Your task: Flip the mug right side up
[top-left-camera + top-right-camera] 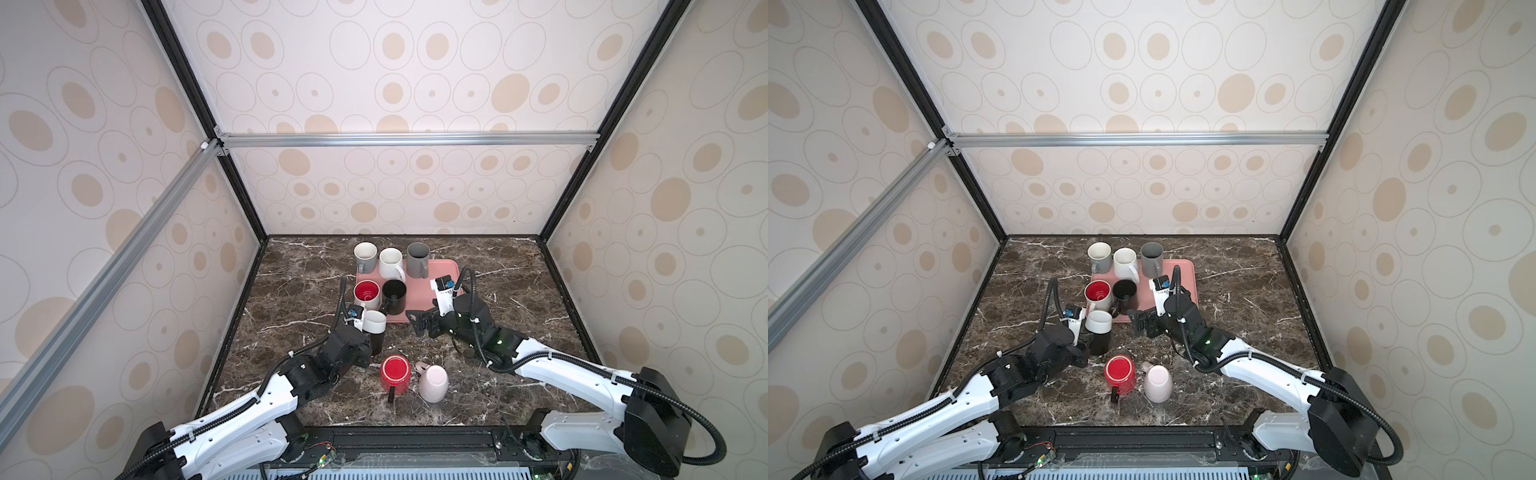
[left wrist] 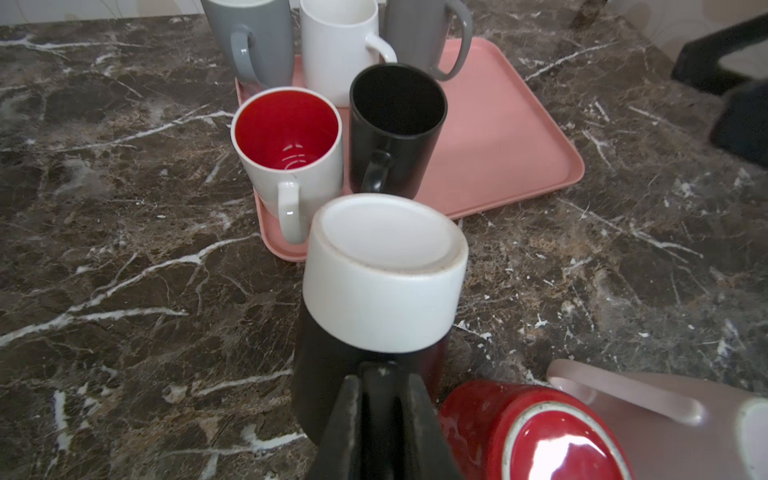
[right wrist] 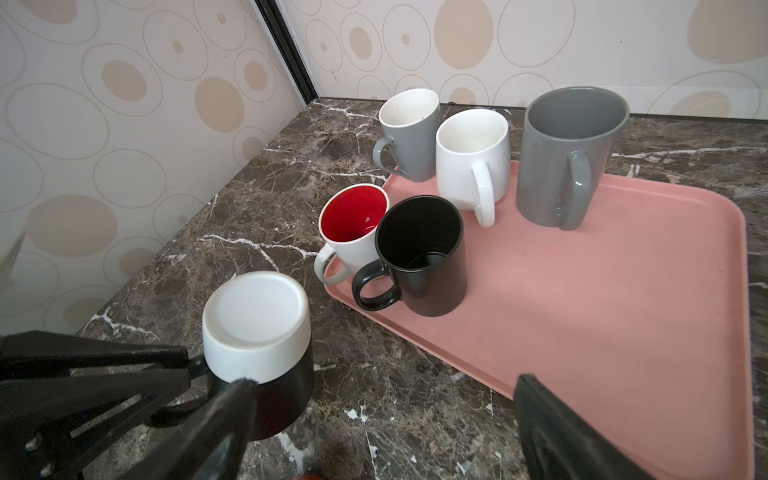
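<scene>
Clamping the black-and-white mug by its handle

Fingers of the left gripper are clenched on the dark handle, low in the left wrist frame, with the mug base up at that frame's centre. In a top view the black-and-white mug sits just below the lower left corner of the pink tray. To its right, the right gripper gapes wide, holding nothing, at the tray's lower edge. A red mug, base up, and a pink mug sit lower centre on the marble table.
</scene>
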